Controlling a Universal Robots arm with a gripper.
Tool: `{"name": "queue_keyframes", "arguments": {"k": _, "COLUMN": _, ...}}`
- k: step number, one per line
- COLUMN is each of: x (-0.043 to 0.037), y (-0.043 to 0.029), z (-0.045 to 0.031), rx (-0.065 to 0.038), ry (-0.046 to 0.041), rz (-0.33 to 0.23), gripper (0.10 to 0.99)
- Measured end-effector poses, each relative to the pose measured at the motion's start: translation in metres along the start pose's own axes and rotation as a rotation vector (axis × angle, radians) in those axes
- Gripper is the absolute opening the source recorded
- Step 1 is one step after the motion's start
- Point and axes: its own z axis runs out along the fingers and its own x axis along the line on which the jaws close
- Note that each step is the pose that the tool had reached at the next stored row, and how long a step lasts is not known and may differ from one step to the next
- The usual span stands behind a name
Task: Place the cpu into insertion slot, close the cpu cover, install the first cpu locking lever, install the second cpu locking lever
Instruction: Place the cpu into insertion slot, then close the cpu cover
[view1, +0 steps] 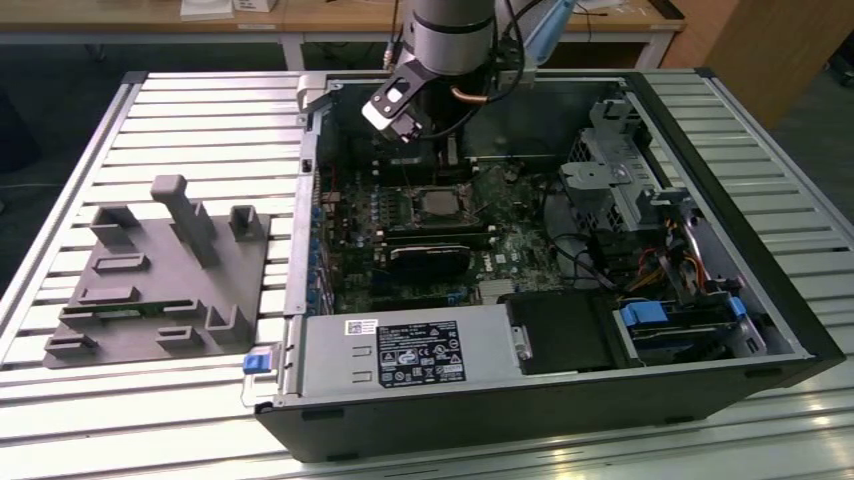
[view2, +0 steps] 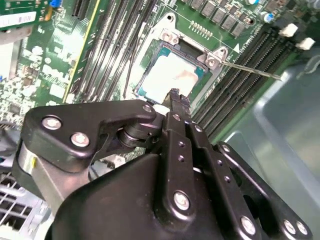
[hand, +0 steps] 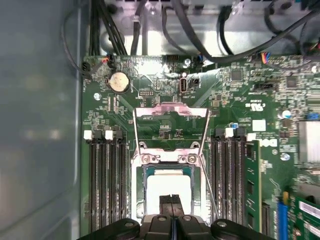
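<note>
Green board (hand: 165, 131): a circuit board lies inside the open computer case (view1: 534, 420), with long black memory slots (hand: 105, 185) on either side of the socket.
Chip (hand: 167, 186): a small square chip with a pale metal face sits flat inside the socket with its face uncovered. It also shows in the second wrist view (view2: 167, 75).
Socket (hand: 150, 158): a square with a silvery rim, near the middle of the board in the exterior view (view1: 438, 203).
Cover (hand: 171, 111): a thin metal frame with a square window, swung open and back from the socket. Green board shows through its window.
Lever (view2: 250, 70): a thin metal rod angles away from one corner of the socket and across the memory slots.
Jaws: pressed together, with nothing seen between them. The black fingertips (hand: 167, 200) hang over the chip's near edge, and whether they touch it cannot be told. They also show in the second wrist view (view2: 174, 97).
Arm (view1: 454, 30): reaches down into the case from the far side, above the board.
Battery (hand: 119, 81): a round coin cell on the board beyond the cover.
Table (view1: 200, 110): slatted metal, carrying the case.
Grey holder (view1: 160, 275): a block with upright posts lying on the table at the exterior view's left, well apart from the arm.
</note>
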Motion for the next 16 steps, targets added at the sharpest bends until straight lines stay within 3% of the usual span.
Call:
{"name": "queue_keyframes", "arguments": {"k": 4, "x": 0.0001, "y": 0.0003, "z": -0.0079, "rx": -0.001, "ry": -0.0001, "rz": 0.0, "gripper": 0.106}}
{"name": "queue_keyframes", "arguments": {"k": 16, "x": 0.0001, "y": 0.0004, "z": -0.0078, "rx": -0.002, "ry": -0.001, "rz": 0.0, "gripper": 0.106}}
